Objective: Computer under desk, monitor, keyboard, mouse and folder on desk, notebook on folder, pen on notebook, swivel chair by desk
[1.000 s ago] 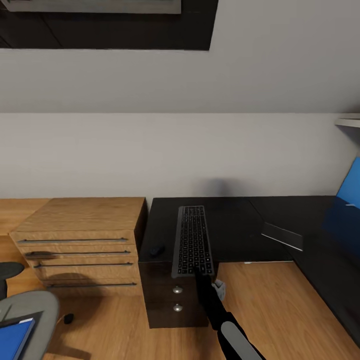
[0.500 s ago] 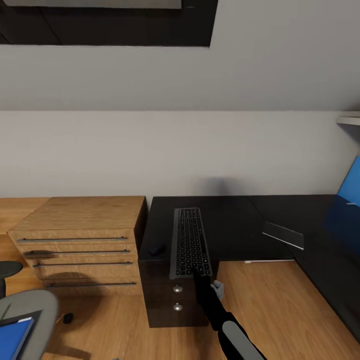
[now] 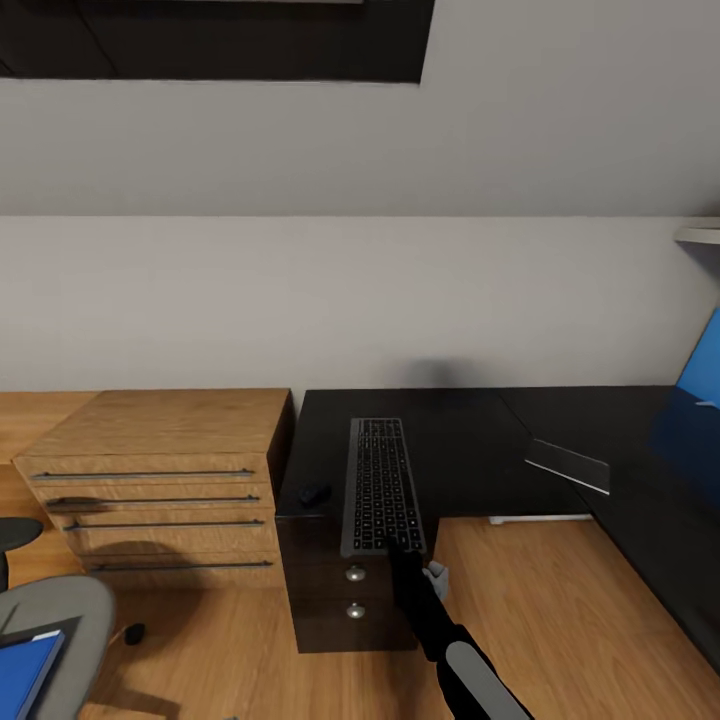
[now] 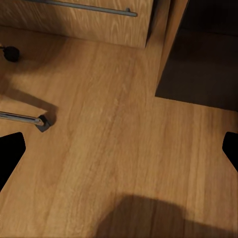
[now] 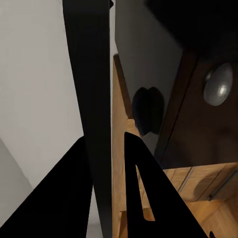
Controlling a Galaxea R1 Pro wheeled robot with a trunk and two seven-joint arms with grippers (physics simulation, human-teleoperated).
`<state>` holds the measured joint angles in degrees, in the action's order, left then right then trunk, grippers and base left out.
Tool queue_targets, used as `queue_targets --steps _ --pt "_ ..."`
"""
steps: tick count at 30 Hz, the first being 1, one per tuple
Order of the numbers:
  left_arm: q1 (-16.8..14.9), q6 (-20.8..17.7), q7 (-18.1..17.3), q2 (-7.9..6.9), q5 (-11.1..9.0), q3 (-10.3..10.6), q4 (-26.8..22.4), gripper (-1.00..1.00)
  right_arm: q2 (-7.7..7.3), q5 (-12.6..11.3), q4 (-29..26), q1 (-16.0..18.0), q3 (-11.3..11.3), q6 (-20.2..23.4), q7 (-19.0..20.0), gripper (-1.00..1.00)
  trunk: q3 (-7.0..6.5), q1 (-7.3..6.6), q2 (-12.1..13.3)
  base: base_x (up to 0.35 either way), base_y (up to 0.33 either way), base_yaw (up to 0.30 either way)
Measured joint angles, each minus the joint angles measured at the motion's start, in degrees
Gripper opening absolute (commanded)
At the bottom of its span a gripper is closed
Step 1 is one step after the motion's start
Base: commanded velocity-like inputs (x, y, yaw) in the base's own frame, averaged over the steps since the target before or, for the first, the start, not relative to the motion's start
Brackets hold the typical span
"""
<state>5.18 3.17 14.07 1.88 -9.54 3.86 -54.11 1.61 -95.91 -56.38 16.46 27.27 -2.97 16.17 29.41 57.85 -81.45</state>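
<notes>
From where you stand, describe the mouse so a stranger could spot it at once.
Find the black desk beside the wooden dresser. Just above its left end the right gripper holds the long keyboard; the mouse is the small dark oval just left of it, near the front edge.

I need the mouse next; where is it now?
In the head view the mouse sits on the black desk's left end, just left of the keyboard, near the wooden drawer unit.

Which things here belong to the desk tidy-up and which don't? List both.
Job:
keyboard, gripped at its near end by the right tool
mouse, left of the keyboard on the desk
monitor, at the right edge
swivel chair carrying the blue folder

Lying about:
wooden dresser
flat grey sheet on the desk
</notes>
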Motion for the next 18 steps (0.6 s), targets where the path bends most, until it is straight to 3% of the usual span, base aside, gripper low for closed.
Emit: queue_targets --steps 7,12,18 --pt "0.0 -0.1 -0.1 -0.10 0.0 0.0 0.2 1.00 -0.04 -0.1 0.0 0.0 -0.1 0.0 -0.7 -1.00 0.00 0.00 0.0 0.001 0.000 0.000" --pt "0.0 0.0 -0.1 -0.17 0.0 -0.1 0.5 1.00 -0.08 0.0 0.0 0.0 -0.1 0.0 -0.8 -1.00 0.00 -0.03 0.0 0.190 0.000 0.000" --pt "0.0 0.0 0.0 -0.17 0.0 -0.1 0.9 1.00 -0.09 0.0 0.0 0.0 -0.1 -0.1 -0.8 -1.00 0.00 0.00 0.0 0.043 0.000 0.000"
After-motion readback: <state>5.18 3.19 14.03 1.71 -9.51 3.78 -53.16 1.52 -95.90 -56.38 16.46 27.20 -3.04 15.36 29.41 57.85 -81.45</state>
